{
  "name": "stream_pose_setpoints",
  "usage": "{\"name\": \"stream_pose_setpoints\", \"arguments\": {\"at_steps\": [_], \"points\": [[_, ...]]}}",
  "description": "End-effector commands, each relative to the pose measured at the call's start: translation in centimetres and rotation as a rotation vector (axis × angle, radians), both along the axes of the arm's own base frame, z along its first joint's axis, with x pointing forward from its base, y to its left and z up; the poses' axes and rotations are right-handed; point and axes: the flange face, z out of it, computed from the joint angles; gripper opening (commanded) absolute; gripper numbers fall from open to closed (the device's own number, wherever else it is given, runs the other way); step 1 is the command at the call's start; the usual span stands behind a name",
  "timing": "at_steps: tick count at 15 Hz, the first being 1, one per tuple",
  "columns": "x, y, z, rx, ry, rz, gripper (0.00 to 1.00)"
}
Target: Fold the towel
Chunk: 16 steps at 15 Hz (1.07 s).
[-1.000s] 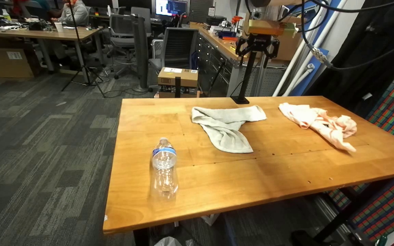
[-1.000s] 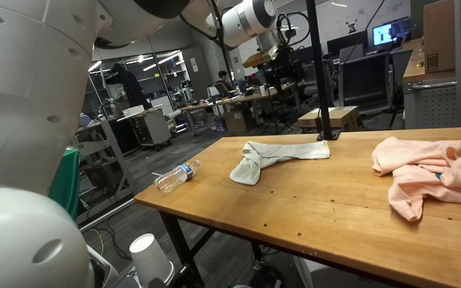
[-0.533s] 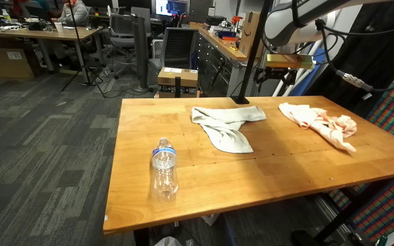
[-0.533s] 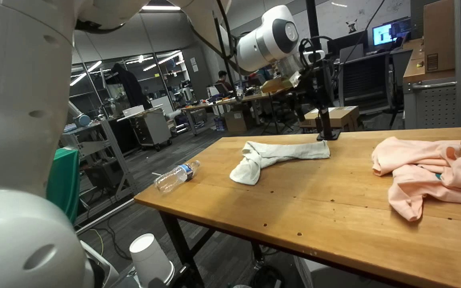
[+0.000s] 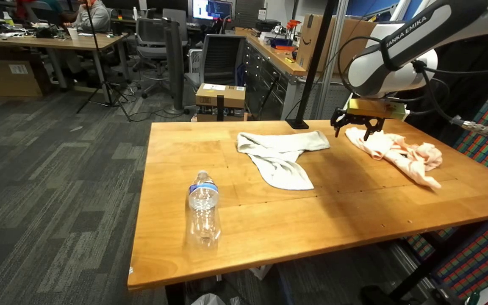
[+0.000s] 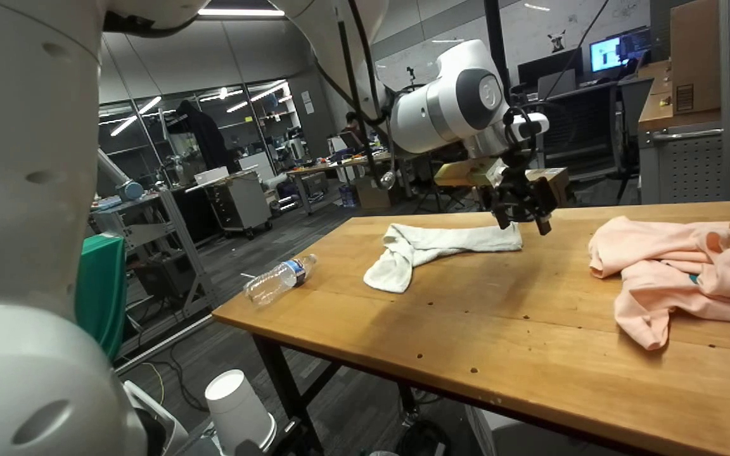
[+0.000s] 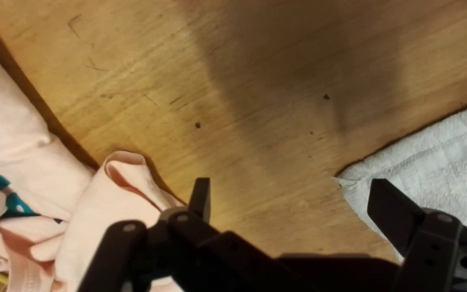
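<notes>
A pale grey-white towel point(image 5: 284, 171) lies on the table, partly folded over itself with one end pointing off at an angle. It also shows in an exterior view point(image 6: 457, 240) and at the right of the wrist view point(image 7: 452, 170). My gripper point(image 5: 352, 134) is open and empty, above the table between the towel and a pink cloth. It also shows in an exterior view point(image 6: 523, 223). In the wrist view the gripper point(image 7: 290, 182) has its jaws wide apart over bare wood. The right finger point(image 7: 393, 211) overlaps the towel's corner in that view.
The crumpled pink cloth point(image 5: 413, 163) lies on the table, also seen in the wrist view point(image 7: 103, 215). A clear plastic bottle point(image 5: 203, 216) is on the table to the left of the towel in the exterior views. A black pole point(image 5: 311, 72) rises from the table's edge near the towel.
My gripper has come down towards the table and moved to the right in both exterior views. The towel, the pink cloth and the bottle have not moved.
</notes>
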Motion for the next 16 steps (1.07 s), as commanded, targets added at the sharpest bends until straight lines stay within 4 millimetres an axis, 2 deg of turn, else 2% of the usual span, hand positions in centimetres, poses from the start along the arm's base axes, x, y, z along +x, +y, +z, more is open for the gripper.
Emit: {"name": "stream_pose_setpoints", "arguments": {"at_steps": [1, 4, 7, 10, 13, 16], "points": [[0.3, -0.1, 4.4, -0.048, -0.136, -0.009, 1.0], [2.1, 0.6, 7.1, -0.088, -0.217, 0.01, 1.0], [4.3, 2.8, 7.7, -0.063, -0.234, 0.043, 1.0], [6.3, 6.1, 7.0, -0.041, -0.227, 0.094, 1.0], [7.9, 9.5, 5.1, -0.013, -0.203, 0.137, 1.0], [8.9, 11.2, 3.3, 0.005, -0.175, 0.157, 1.0]]}}
